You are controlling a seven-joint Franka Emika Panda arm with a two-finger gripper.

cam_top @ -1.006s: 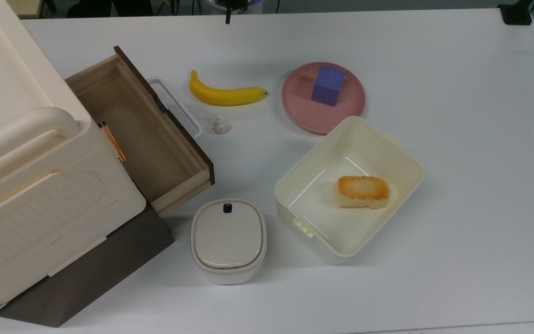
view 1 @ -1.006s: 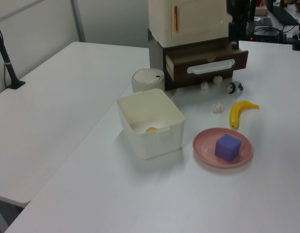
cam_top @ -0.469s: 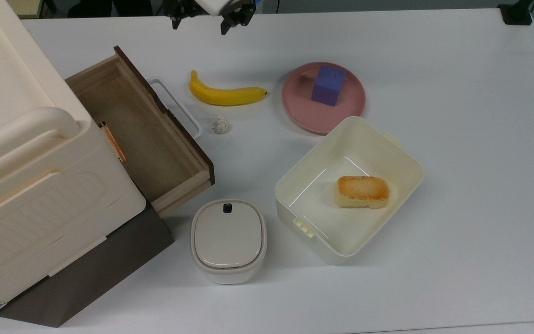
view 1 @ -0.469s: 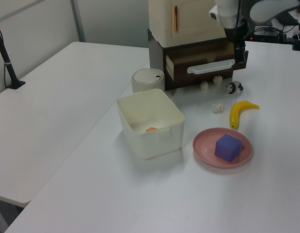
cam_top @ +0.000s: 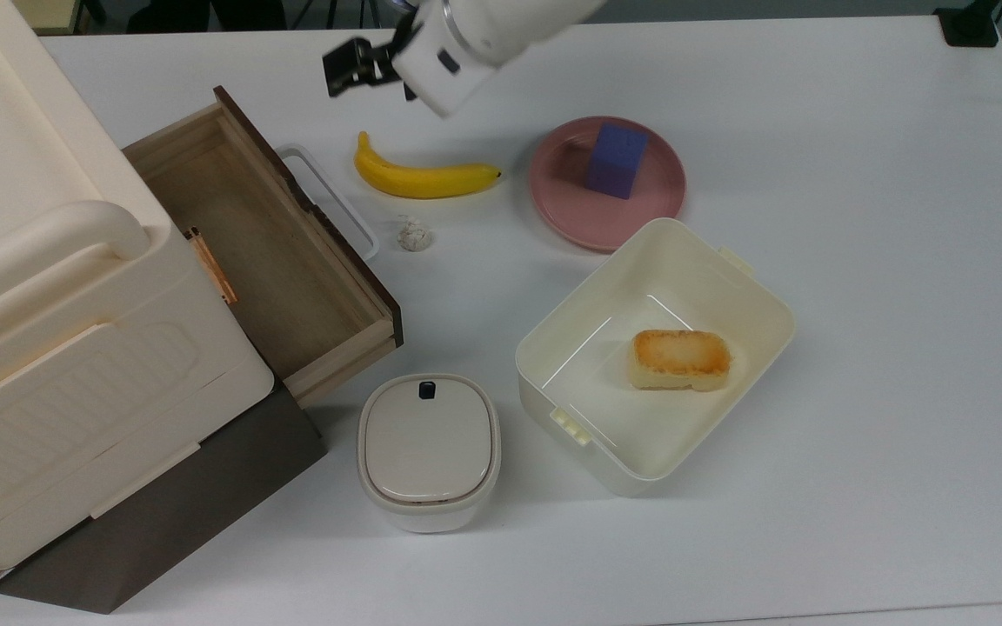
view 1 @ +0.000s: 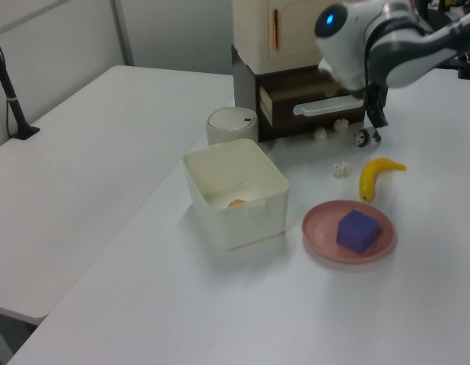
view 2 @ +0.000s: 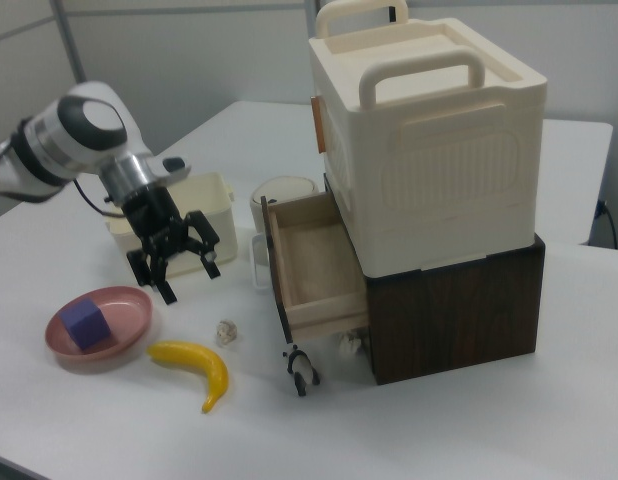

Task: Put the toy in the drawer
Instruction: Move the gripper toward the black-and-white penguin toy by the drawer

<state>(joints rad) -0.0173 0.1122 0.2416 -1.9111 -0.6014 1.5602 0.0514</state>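
Arm has come further in vs 0.5 s ago; gripper [view 2: 175, 262] now hangs above the bench [cam_top: 858, 217], fingers [view 2: 205, 256] spread apart, holding nothing. Nothing else moved. Toy [view 2: 301, 368] lies on the bench just off the open drawer [view 2: 314, 270] corner, w/ bare surface around it; banana [view 2: 196, 366] is near on the right view's left, small lumpy ball [view 2: 226, 331] beyond. Drawer interior bare, front panel w/ white handle [cam_top: 331, 202] faces the banana. Toy's long axis runs roughly across the left view, head to the left.
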